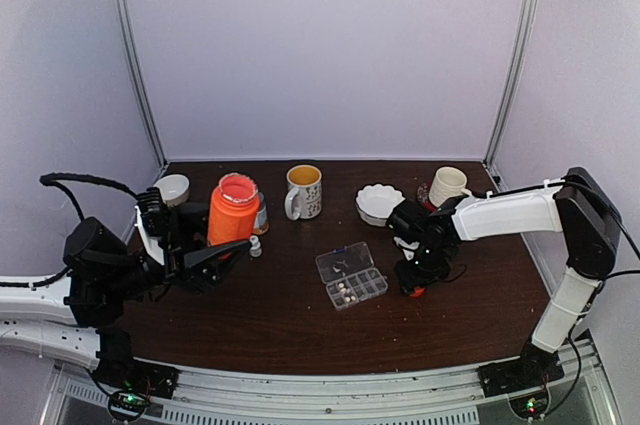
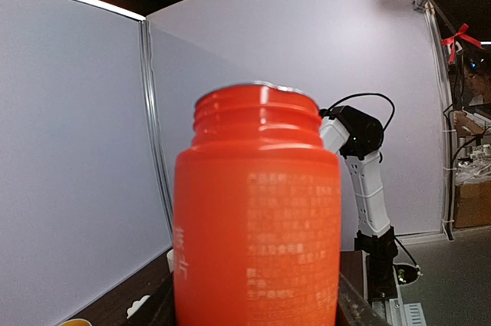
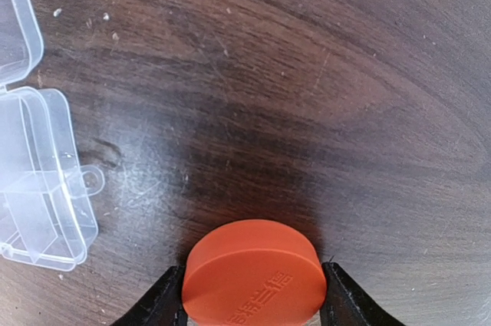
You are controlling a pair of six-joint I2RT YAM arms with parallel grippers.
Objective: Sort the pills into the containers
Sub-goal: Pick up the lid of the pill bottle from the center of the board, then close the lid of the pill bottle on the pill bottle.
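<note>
The clear pill box (image 1: 350,275) lies mid-table with its lid swung open; a few pale pills (image 1: 345,292) sit in its near row of containers. In the right wrist view a corner of the box (image 3: 38,180) shows at the left. My left gripper (image 1: 222,253) is shut on the uncapped orange bottle (image 1: 234,210), which stands upright and fills the left wrist view (image 2: 257,218). Right of the box, my right gripper (image 1: 413,280) hangs just above the table. Its jaws press both sides of the orange cap (image 3: 253,272).
Along the back stand a small white bowl (image 1: 172,188), a mug with a yellow inside (image 1: 304,191), a scalloped white bowl (image 1: 380,203) and a white mug (image 1: 447,185). A small white bottle (image 1: 256,246) stands next to the orange bottle.
</note>
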